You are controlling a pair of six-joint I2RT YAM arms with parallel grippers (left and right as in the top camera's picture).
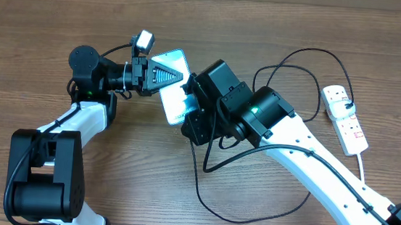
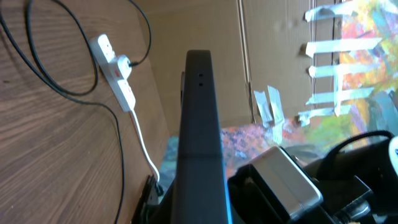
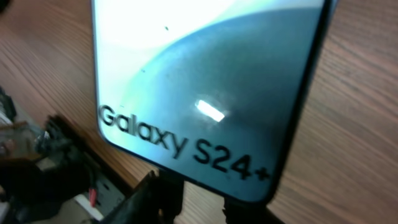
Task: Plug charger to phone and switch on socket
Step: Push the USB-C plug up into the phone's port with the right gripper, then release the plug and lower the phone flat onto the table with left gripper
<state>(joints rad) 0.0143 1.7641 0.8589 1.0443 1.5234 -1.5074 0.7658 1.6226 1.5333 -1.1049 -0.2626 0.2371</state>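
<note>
Clamped shut on the upper end of the phone (image 1: 175,99) with the left claw (image 1: 166,75), just left of centre in the overhead view, wooden table (image 1: 49,12) behind. Held tilted, bright cyan screen facing up; seen edge-on as a dark slab down the middle of the left wrist view. Pressed close to the phone's lower end with the right claw (image 1: 192,110), at the centre of the overhead frame. Partly open there: dark fingers (image 3: 163,198) along the bottom edge of the right wrist view, just under the "Galaxy S24+" lettering, a gap between them. Cannot make out the plug tip. Far right of the overhead frame: white socket (image 1: 345,118), lying flat, well apart from the phone, with the black plug head of the charger (image 1: 348,106) seated near its upper end. Thin black cable arcing up and left from there toward the right arm, then spread in a wide loop across the lower middle of the frame. White cord running from the socket's lower end toward the bottom right corner
</note>
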